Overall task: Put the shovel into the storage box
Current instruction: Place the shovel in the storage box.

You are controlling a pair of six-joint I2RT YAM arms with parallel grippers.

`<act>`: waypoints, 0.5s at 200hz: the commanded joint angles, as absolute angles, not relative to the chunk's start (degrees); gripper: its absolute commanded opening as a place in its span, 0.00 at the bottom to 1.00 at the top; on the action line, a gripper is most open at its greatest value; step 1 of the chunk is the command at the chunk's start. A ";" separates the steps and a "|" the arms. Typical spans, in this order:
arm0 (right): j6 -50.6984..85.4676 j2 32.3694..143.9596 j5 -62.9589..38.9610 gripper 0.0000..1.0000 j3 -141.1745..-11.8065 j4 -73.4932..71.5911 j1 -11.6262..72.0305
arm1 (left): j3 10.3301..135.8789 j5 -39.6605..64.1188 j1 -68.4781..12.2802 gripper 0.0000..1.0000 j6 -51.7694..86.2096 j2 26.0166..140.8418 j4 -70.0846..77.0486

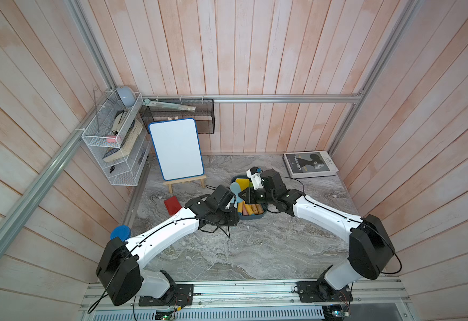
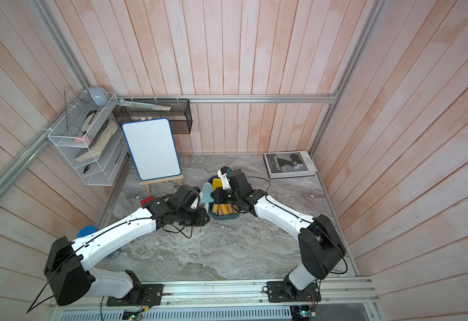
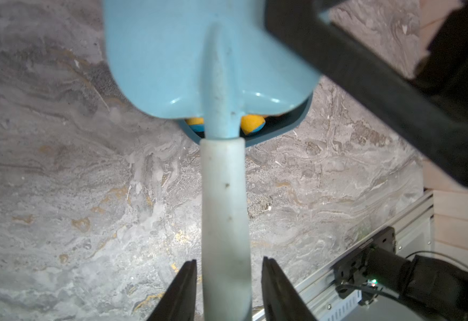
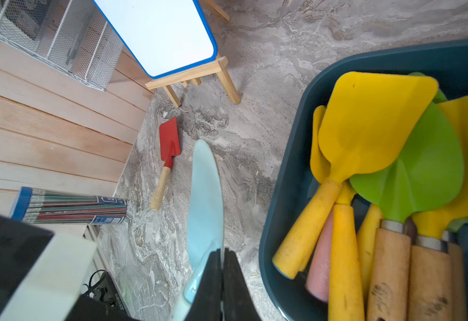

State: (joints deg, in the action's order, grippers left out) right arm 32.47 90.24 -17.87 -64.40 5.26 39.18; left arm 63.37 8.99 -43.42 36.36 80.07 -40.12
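Observation:
A light blue shovel (image 1: 234, 191) (image 2: 206, 192) hangs just left of the storage box (image 1: 251, 218) (image 2: 224, 217), a dark teal tub. My right gripper (image 4: 223, 250) (image 1: 240, 195) is shut on the edge of the blade (image 4: 205, 194). My left gripper (image 3: 228, 261) is open around the pale handle (image 3: 224, 200), with a gap on each side. The blade (image 3: 199, 55) partly overlaps the box rim (image 3: 291, 127). The box (image 4: 283, 166) holds several yellow and green shovels (image 4: 366, 125) with wooden handles.
A red shovel (image 1: 172, 205) (image 4: 169, 144) lies on the marble table behind my left arm. A whiteboard on an easel (image 1: 176, 148) stands behind it. A book (image 1: 309, 164) lies at the back right. A white wire rack (image 1: 113, 139) and a black mesh basket (image 1: 180, 116) hang on the walls.

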 commanded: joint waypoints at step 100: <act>14.05 93.98 -36.33 0.00 -68.24 9.16 23.56 | 60.65 9.76 -43.59 0.63 35.24 75.60 -33.27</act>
